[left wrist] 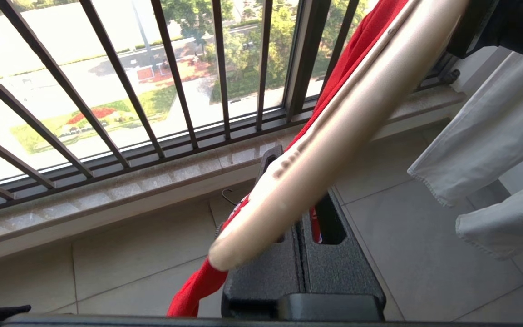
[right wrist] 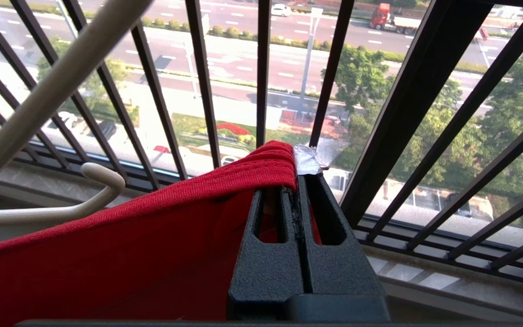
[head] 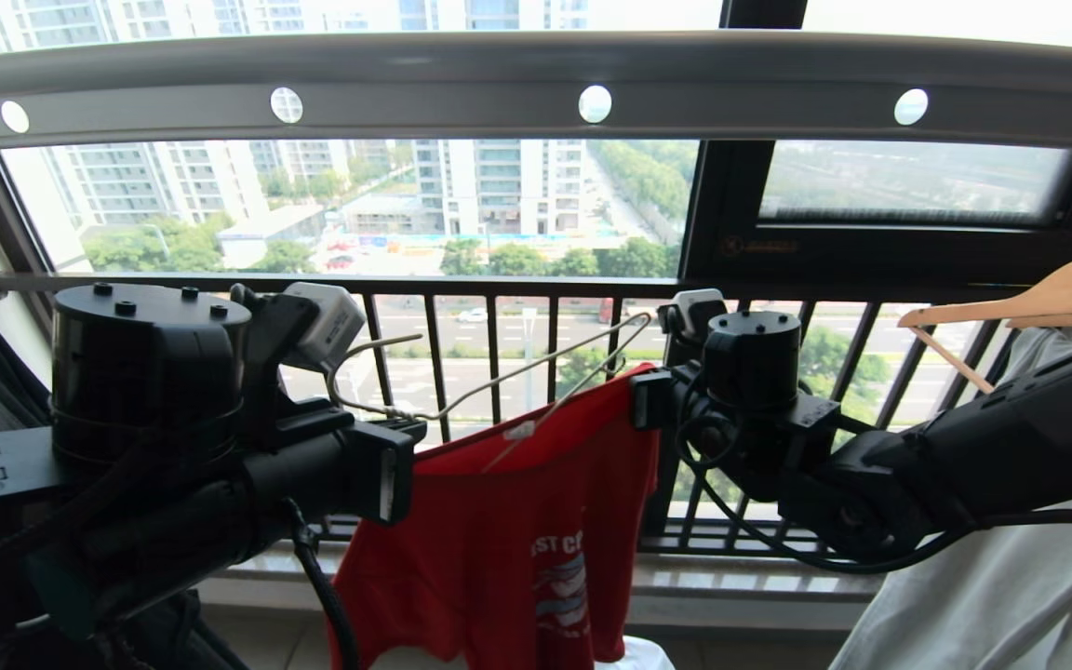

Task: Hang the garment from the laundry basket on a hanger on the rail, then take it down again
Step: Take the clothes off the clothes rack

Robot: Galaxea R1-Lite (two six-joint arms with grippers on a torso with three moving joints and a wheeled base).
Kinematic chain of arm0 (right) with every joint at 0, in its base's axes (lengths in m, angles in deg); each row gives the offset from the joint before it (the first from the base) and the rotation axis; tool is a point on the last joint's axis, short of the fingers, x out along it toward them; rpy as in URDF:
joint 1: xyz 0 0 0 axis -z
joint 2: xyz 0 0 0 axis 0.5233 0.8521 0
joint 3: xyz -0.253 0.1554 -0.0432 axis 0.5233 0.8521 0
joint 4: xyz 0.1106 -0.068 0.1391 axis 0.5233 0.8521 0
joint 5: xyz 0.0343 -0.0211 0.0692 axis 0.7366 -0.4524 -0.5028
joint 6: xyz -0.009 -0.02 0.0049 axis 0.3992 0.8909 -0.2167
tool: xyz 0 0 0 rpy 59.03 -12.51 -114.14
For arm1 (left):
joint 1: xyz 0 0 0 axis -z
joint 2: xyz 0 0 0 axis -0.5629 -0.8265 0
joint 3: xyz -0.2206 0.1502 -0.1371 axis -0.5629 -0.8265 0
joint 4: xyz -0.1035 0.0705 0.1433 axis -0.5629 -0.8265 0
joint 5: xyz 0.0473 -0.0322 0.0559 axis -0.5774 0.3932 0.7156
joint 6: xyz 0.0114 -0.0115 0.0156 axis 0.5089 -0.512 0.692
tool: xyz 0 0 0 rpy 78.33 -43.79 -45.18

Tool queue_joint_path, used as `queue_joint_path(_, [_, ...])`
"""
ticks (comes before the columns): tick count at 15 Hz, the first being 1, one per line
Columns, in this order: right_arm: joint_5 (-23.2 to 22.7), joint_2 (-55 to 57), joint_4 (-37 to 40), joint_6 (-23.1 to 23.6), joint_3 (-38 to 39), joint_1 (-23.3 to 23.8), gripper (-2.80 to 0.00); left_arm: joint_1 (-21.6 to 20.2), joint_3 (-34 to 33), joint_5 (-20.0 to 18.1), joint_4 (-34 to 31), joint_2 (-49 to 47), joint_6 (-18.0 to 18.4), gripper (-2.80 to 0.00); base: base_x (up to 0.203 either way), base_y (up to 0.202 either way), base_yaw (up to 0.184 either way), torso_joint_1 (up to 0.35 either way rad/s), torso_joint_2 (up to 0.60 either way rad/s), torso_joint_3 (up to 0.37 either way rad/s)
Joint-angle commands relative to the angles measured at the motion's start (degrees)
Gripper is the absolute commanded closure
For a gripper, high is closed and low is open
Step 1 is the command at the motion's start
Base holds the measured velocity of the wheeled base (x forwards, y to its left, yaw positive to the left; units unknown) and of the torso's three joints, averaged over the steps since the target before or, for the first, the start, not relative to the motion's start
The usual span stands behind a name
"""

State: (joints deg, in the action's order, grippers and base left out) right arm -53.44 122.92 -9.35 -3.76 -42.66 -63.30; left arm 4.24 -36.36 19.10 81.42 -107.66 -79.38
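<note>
Left gripper clamps the hanger, right gripper pinches the garment, below the rail

The left gripper has its fingertips covered by the blurred cream hanger crossing them in the left wrist view, so the grip point stays unseen. Below the hanger, the red garment runs off the head view's lower edge, its white lettering partly folded out of sight. The right gripper has its fingertips buried in red cloth beside the hanger. The pale grey-green garment is cut by the frame.
</note>
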Motion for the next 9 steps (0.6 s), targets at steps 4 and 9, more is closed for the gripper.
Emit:
queue_joint_path(4, [0.0,1.0,-0.3,0.0,1.1,-1.8,0.00,0.0,0.2,0.2,0.6,-0.1,-0.3,0.00,0.000,0.000,0.000,0.000,0.00,0.000])
queue_joint_path(9, [0.8,2.8,-8.1,0.8,4.6,-8.2,0.00,0.1,-1.8,0.1,10.0,-1.7,-0.2,0.00,0.000,0.000,0.000,0.000,0.00,0.000])
